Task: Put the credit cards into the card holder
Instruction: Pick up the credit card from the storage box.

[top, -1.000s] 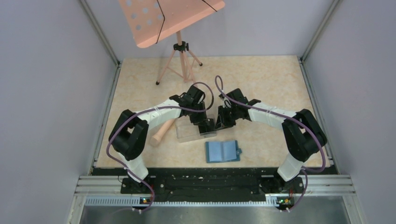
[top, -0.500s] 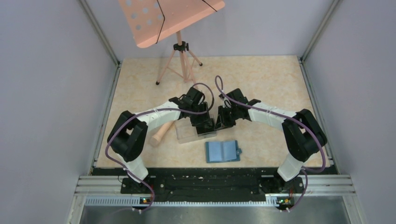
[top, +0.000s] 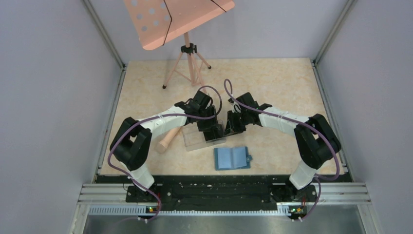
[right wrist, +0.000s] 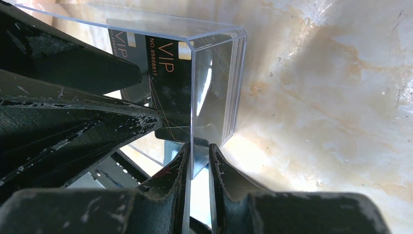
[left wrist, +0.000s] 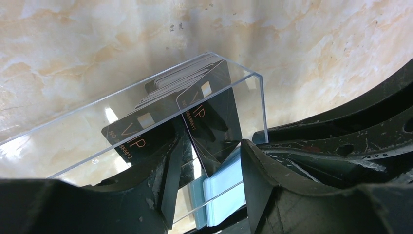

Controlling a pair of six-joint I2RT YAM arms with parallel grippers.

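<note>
The credit cards are black "VIP" cards standing as a leaning stack inside a clear plastic box. My left gripper is open and reaches down into the box, its fingers on either side of the front card without touching it. My right gripper is shut on the box's clear end wall, with the cards just behind it. The card holder is a teal wallet lying open and flat on the table in front of the box. It also shows through the box in the left wrist view.
A wooden roller lies left of the box, beside the left arm. A pink music stand on a tripod stands at the back. Grey walls close off the table on both sides, and a black rail runs along the near edge.
My left gripper has opened wider in the box. The right gripper, the box and the wallet hold their places.
</note>
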